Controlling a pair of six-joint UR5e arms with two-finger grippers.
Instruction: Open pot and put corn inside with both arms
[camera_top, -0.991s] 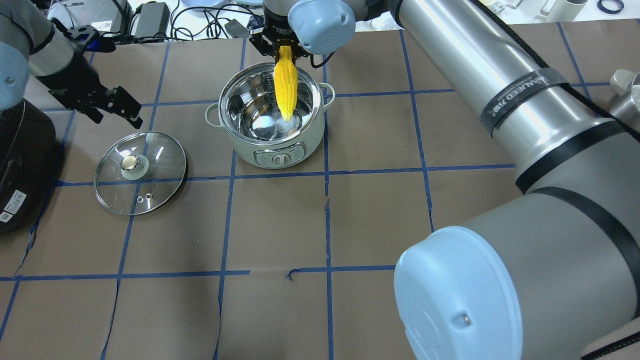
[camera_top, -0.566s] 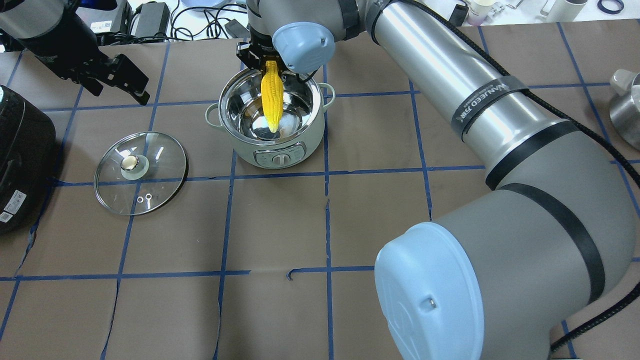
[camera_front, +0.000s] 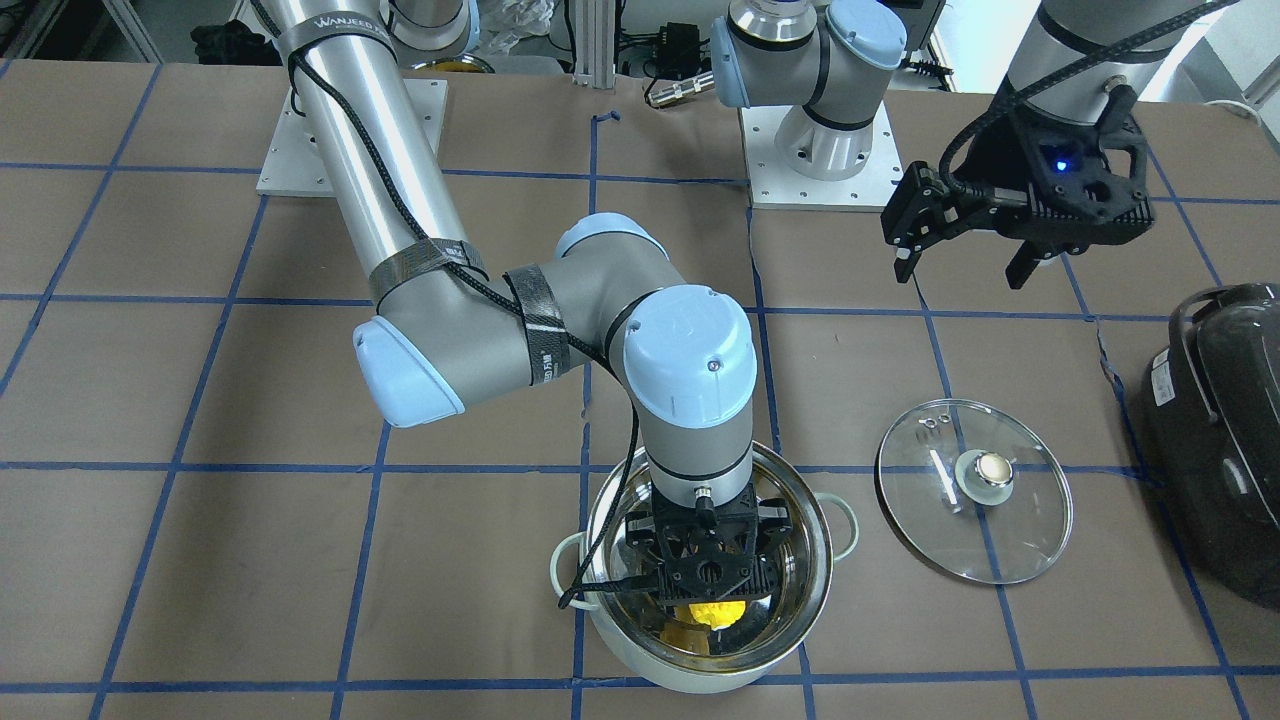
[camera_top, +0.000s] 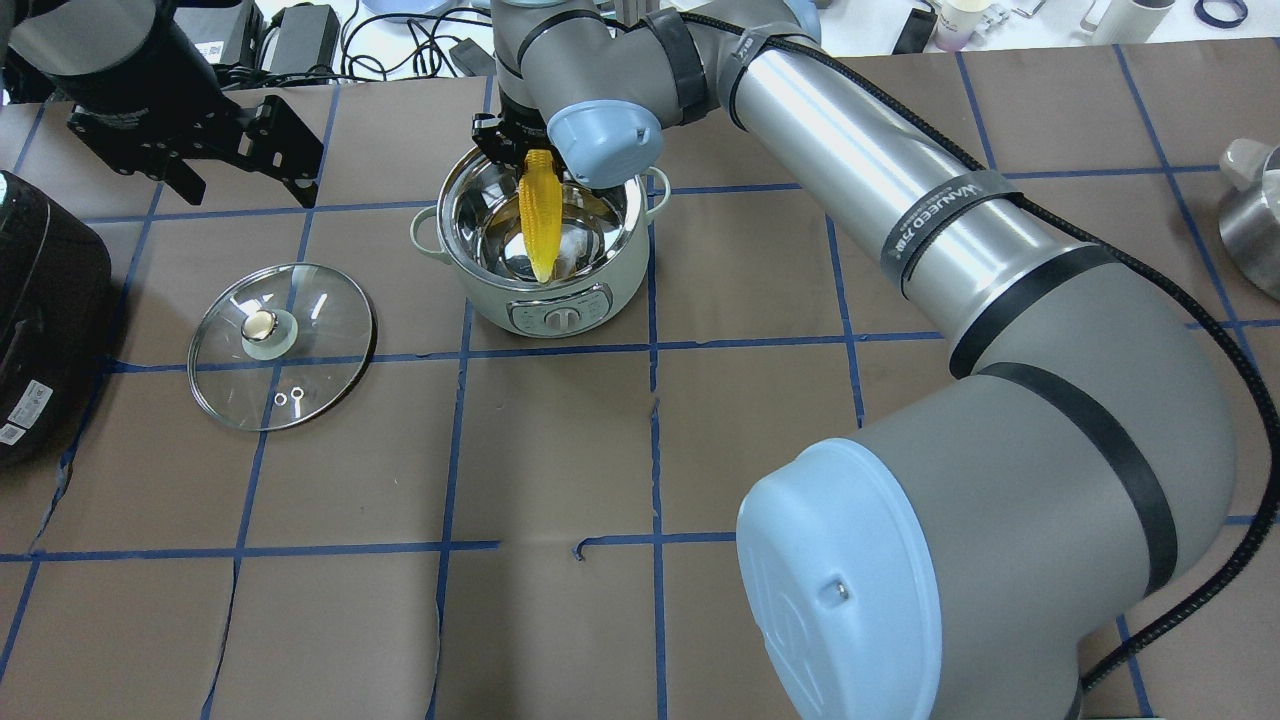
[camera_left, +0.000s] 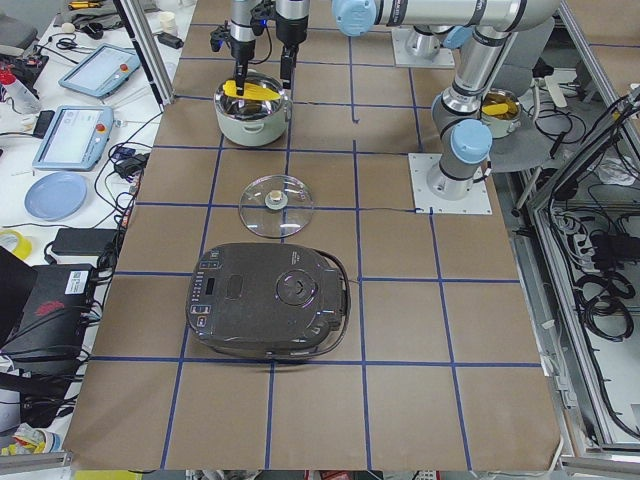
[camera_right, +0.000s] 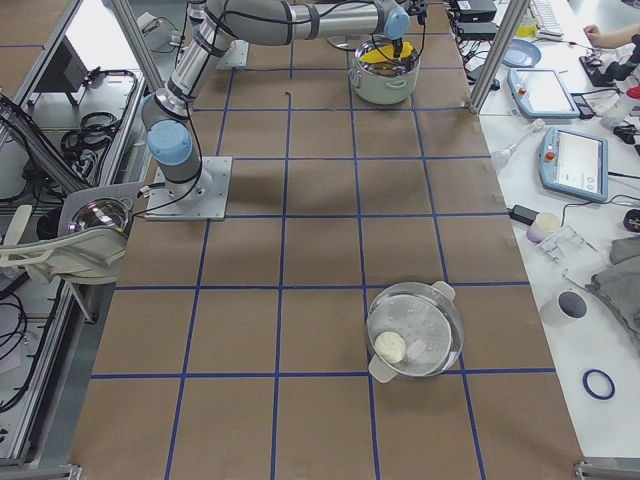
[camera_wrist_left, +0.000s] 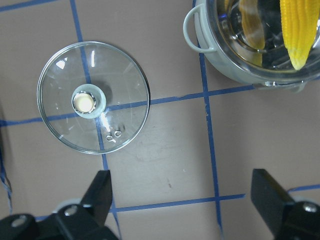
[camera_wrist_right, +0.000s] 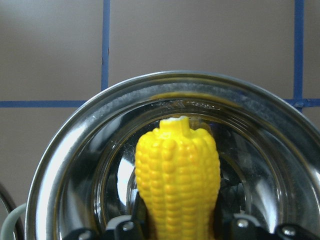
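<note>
Your right gripper (camera_front: 710, 588) is clamped on the bright yellow toy corn cob (camera_top: 540, 225). The cob is held roughly level over the uncovered shiny steel pot (camera_top: 500, 305). Your left gripper (camera_front: 962, 258) hovers high with its fingers wide apart. The round glass lid (camera_top: 300, 370) lies flat, apart from the pot, on the brown blue-taped table (camera_top: 560, 460). A dark rounded appliance (camera_top: 40, 320) sits beyond the lid.

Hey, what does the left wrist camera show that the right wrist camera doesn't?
Only the left wrist view: the glass lid lying flat on the table beside the pot, and the open left gripper. Only the right wrist view: the right gripper shut on the corn's thick end. Both: the corn held roughly level over the open pot.
</note>
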